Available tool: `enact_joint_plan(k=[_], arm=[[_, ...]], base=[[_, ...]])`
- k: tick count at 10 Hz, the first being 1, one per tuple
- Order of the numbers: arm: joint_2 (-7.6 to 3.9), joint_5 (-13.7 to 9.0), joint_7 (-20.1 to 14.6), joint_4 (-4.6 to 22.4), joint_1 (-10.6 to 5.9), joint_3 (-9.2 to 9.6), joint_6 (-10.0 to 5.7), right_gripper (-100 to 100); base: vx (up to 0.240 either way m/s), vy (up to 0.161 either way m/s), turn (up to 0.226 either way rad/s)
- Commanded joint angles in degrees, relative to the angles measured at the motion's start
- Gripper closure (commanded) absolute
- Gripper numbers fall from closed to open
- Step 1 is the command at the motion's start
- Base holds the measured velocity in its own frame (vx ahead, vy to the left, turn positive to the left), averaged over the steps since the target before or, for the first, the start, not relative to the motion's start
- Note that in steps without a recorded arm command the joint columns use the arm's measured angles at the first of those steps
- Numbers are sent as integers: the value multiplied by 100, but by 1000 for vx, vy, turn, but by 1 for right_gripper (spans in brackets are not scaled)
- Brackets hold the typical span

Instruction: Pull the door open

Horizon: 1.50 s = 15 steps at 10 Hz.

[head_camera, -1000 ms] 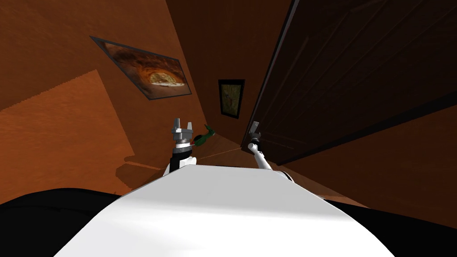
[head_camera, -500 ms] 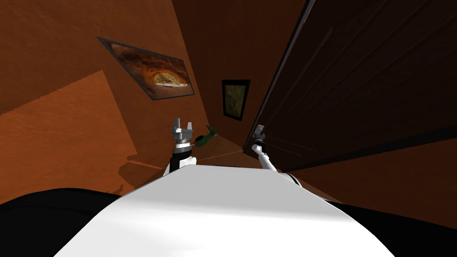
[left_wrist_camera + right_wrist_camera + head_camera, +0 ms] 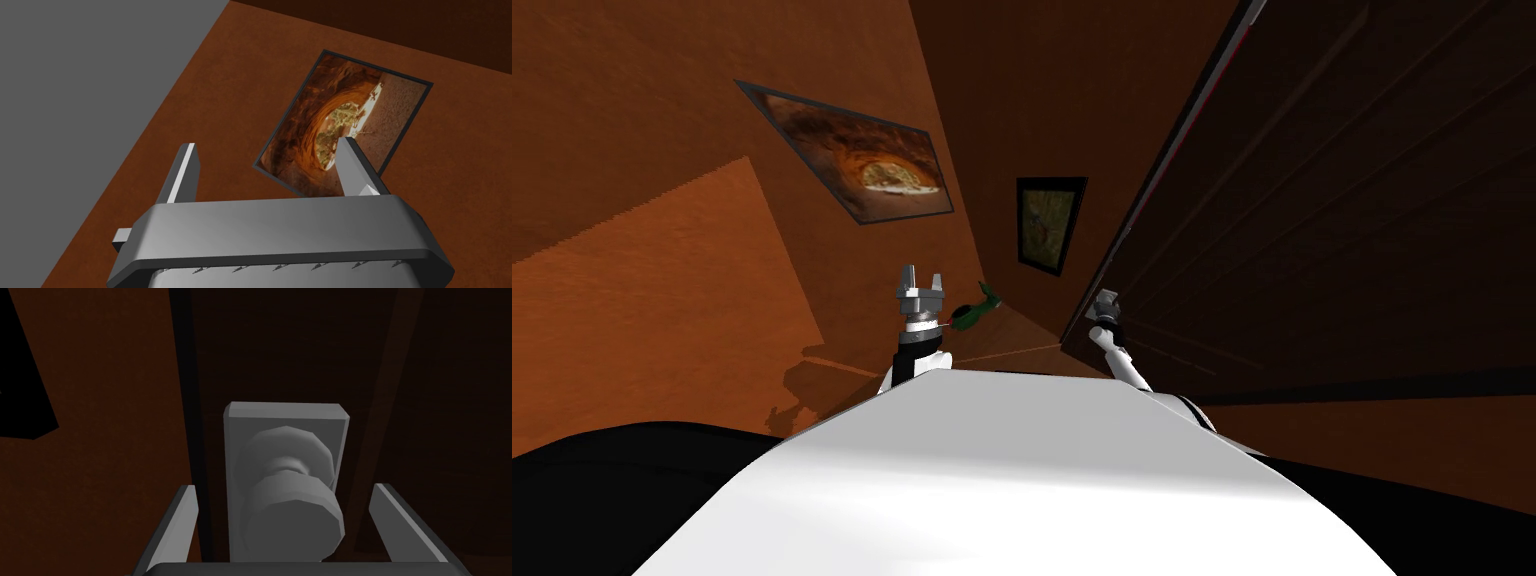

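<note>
Straddling the knob [image 3: 292, 518], my right pincer [image 3: 282, 488] gapes open, fingers [image 3: 177, 523] clear of its sides, door [image 3: 300, 348] just beyond; my left pincer [image 3: 267, 145] is raised, open, empty.

Matt grey faceted knob [image 3: 292, 518], dull dark grooved door [image 3: 1362, 200], grainy orange wall [image 3: 662, 300]

Showed the door [image 3: 1332, 200] in very dark brown with faint straight grooves, the knob [image 3: 292, 518] and its plate [image 3: 239, 438] in plain grey. Painted the walls [image 3: 662, 280] orange-brown. Edged 2 pictures darkly: larger picture [image 3: 852, 150] patterned as an orange cave mouth, smaller picture [image 3: 1050, 225] yellow-green. Tinted 1 small object [image 3: 974, 310] green.
</note>
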Motion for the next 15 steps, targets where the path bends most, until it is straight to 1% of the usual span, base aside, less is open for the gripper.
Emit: enact_joint_plan(k=[1,2,7,8,9,10,12,14,15], arm=[[0,0,0,0,0,0,0,-100],[0,0,0,0,0,0,0,100],[0,0,0,0,0,0,0,100],[-48,4,-94,-38,35,91,30,100],[-59,5,-120,-51,43,116,36,100],[-100,9,-212,-95,70,204,58,100],[-161,14,-350,-161,111,336,89,100],[-248,22,-547,-256,169,523,135,100],[-271,24,-599,-281,185,573,147,100]], base=[[67,-16,24],[-12,1,-28],[-11,1,0],[-161,-57,113],[-218,-41,123],[-218,-34,121],[-254,-52,127],[-279,-41,167],[-254,-54,133]])
